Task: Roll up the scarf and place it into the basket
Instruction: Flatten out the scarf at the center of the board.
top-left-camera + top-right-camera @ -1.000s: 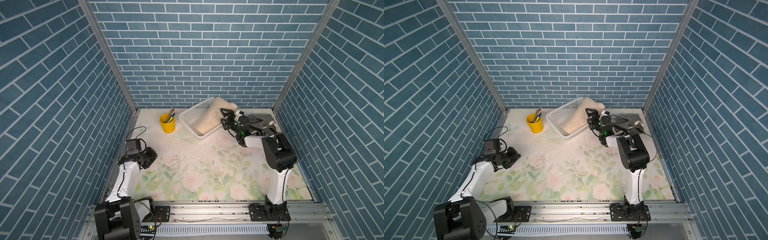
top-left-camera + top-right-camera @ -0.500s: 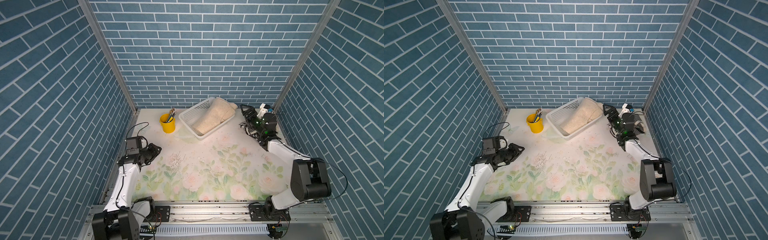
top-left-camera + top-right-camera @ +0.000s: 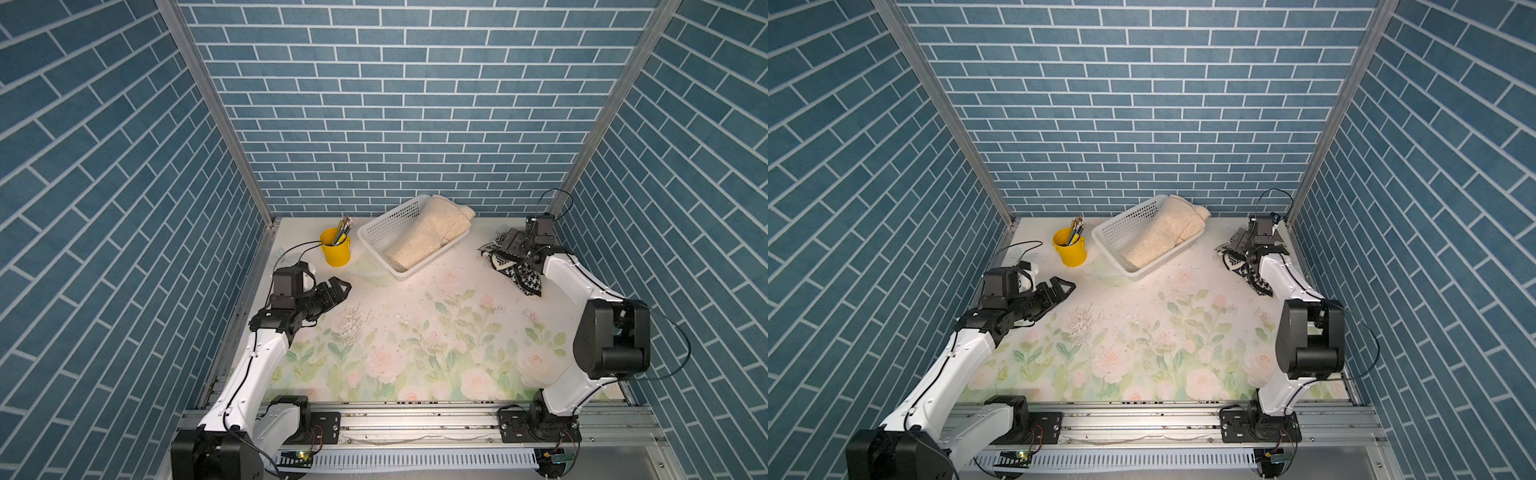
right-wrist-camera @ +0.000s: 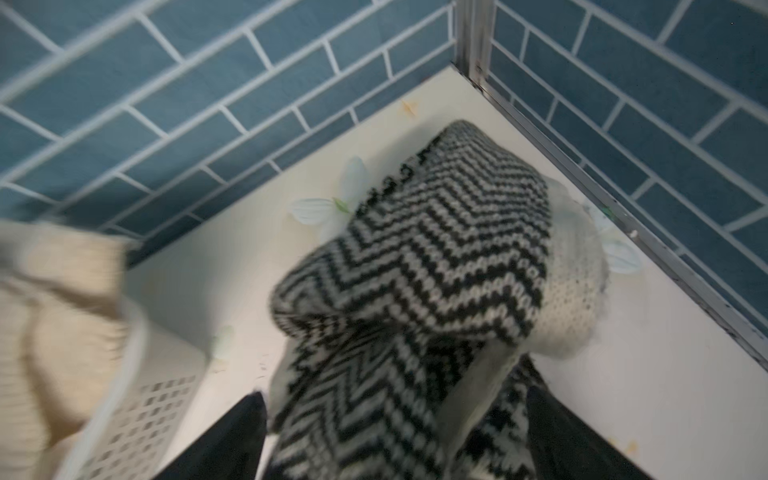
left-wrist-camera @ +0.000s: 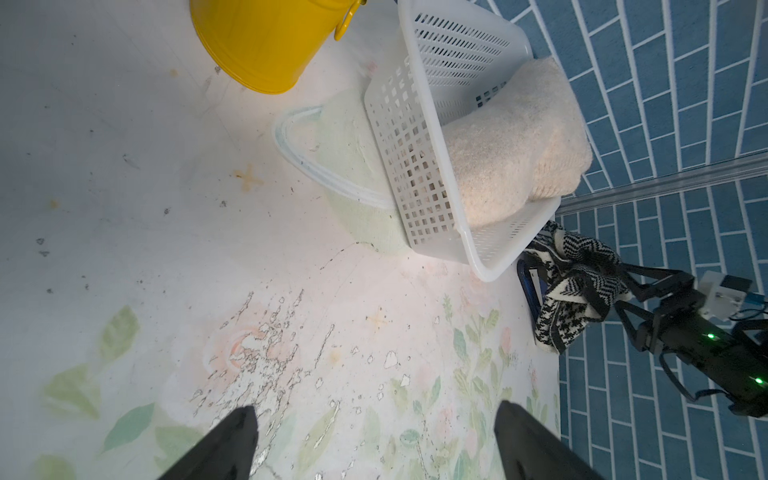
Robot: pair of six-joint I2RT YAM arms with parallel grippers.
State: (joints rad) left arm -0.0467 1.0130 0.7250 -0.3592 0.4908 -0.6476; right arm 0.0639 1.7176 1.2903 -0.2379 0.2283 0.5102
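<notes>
Cream scarf (image 3: 428,232) lies rolled in the basket (image 3: 380,227), well ahead of my open, empty left gripper (image 5: 374,411). My right gripper (image 4: 395,395) stands open over a black-and-white knit (image 4: 436,249), the basket just beside it. Best, I judge, to lift straight clear, snagging no yarn and nudging no rim.

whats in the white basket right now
A rolled beige scarf lies in the basket, one end sticking over the far rim. Whatever is beneath the scarf is hidden.
</notes>
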